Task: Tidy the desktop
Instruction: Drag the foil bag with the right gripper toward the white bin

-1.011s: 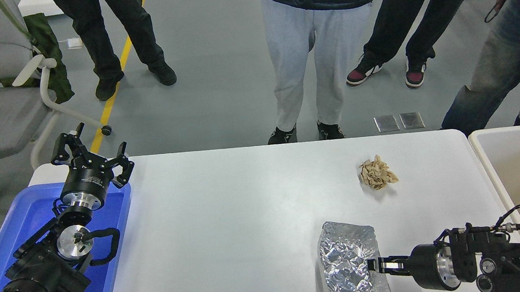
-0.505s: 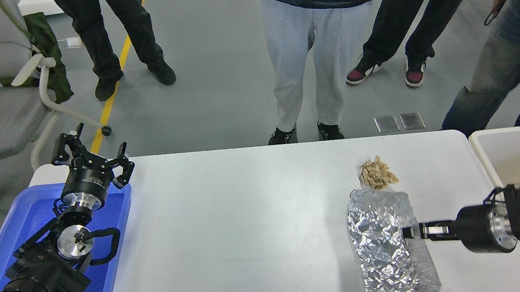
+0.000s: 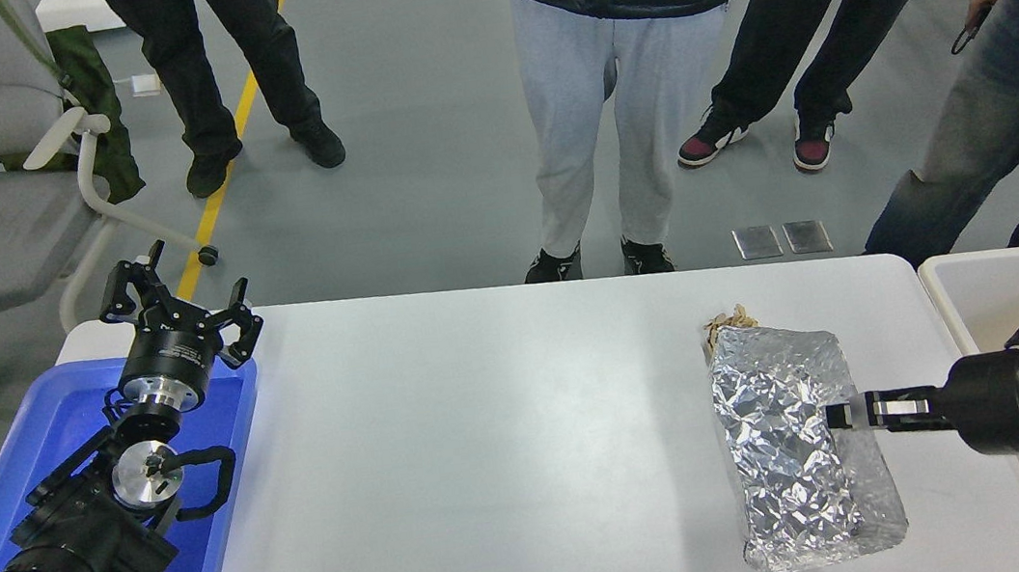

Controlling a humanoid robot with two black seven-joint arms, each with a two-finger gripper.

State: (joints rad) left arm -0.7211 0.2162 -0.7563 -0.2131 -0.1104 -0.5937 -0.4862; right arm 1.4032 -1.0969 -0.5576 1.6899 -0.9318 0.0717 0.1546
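**Silver foil bag in our right gripper, bin just to its right**

Crinkled silver foil bag point(image 3: 796, 445) is held up above the right part of the large plain white desktop point(image 3: 492, 463), its long axis running near to far, with the far end almost over a small crumpled tan paper scrap point(image 3: 726, 321) that peeks out behind it. Our right gripper point(image 3: 844, 415) reaches in from the right, its fingers pinched closed on the bag's right edge about halfway along. The relation that matters is sideways: the beige-white rimmed bin point(image 3: 985, 276) stands just beside the desktop's right edge, directly right of the bag, and our right arm already spans it. We judge that the coming move is a carry rightward, across the bag's long axis, so the near end may sag or drag on the rim.

Our left gripper point(image 3: 176, 303) hangs with fingers spread and holding nothing, above the far end of the blue plastic tray point(image 3: 51, 430) at the left, well apart from the bag.
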